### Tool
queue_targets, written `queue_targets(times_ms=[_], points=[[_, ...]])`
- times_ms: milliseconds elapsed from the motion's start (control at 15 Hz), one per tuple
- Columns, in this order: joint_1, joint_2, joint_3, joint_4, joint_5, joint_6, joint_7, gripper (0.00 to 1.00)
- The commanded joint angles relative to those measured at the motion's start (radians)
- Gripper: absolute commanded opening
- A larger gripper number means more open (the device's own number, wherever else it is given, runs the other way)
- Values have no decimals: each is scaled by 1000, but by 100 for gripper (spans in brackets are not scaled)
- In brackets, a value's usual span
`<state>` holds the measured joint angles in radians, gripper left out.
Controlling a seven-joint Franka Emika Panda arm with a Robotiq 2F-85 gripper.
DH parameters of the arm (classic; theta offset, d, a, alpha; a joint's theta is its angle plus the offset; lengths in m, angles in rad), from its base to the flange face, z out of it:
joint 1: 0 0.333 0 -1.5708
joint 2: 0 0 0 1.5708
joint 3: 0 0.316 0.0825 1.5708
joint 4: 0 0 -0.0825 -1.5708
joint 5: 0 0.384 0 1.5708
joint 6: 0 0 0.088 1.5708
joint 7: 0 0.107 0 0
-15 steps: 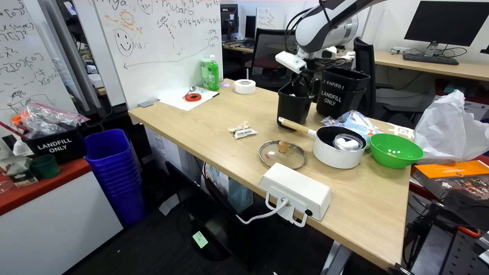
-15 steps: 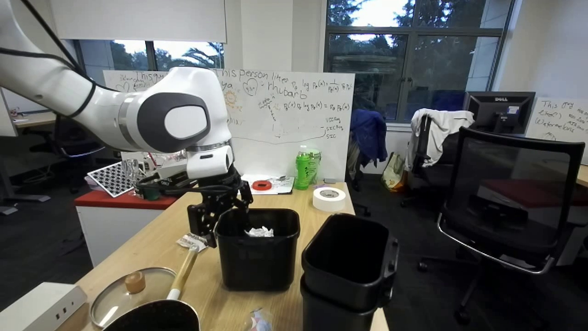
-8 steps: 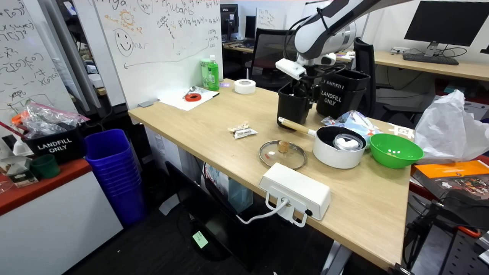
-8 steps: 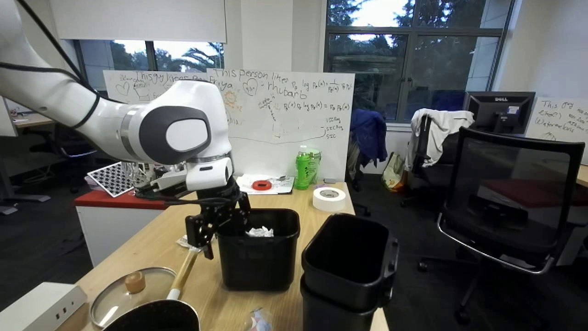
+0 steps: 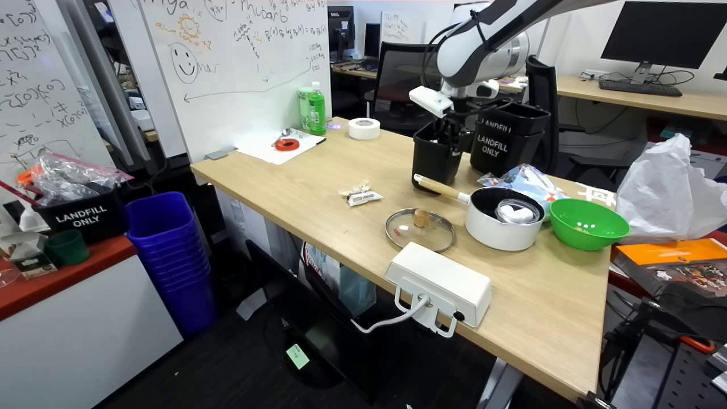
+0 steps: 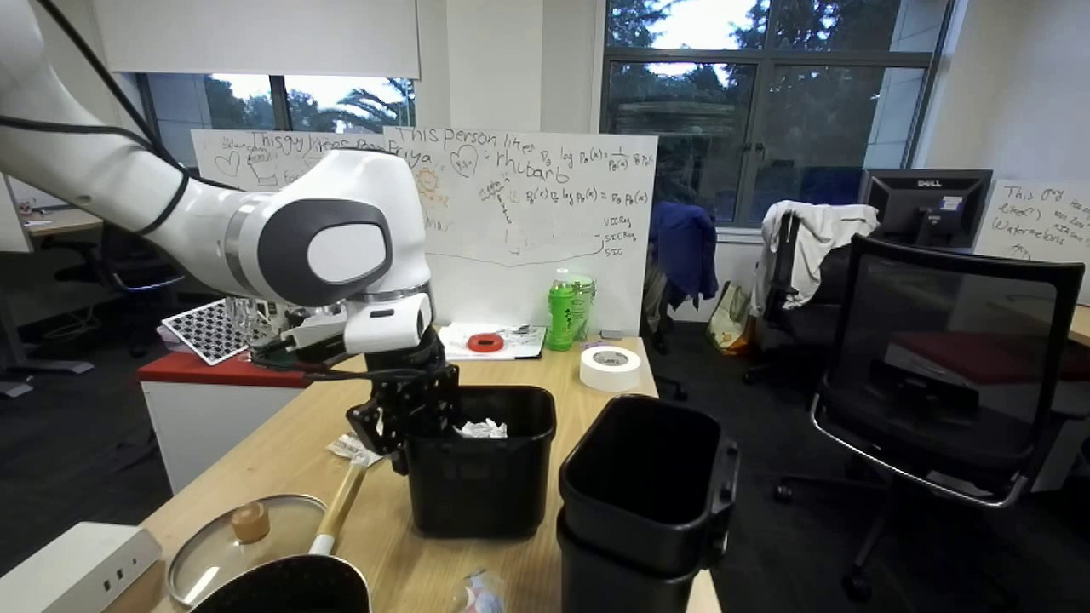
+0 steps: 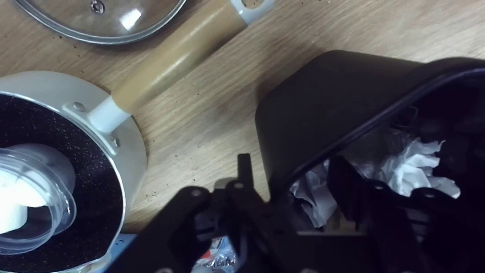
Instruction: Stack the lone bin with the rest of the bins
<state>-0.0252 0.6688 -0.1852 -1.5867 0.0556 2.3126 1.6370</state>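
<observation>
The lone bin (image 7: 318, 102) is probably light, flexible; pinch the rim (image 7: 341, 143) where the gripper (image 7: 290, 163), fingers (image 7: 244, 168) apart, straddles it.

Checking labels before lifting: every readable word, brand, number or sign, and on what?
"LANDFILL ONLY": lower stacked bin
"LANDFILL", partly hidden: upper stacked bin
"LANDFILL ONLY": black bin on cabinet
"DELL": monitor
"This person likes": whiteboard
"rhubarb": same whiteboard
"log": same whiteboard
"This guy": neighbouring whiteboard
"Watermelons": farther whiteboard
Wrapper, other writing: too small or blurred

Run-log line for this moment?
lone bin: on table, white scraps inside | claw: open, astride its rim | bin stack: alongside | stacking: not done
</observation>
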Motion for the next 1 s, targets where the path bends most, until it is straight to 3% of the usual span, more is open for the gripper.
queue_targets(times_ms=[0,200,267,933], points=[[-7,-10,5,-4,13,4,-11,25],[-3,-13,2,-9,3,4,-14,3],[-3,-16,2,-11,0,-1,-20,1],[-15,-70,1,-30,-24,-9,-164,1]])
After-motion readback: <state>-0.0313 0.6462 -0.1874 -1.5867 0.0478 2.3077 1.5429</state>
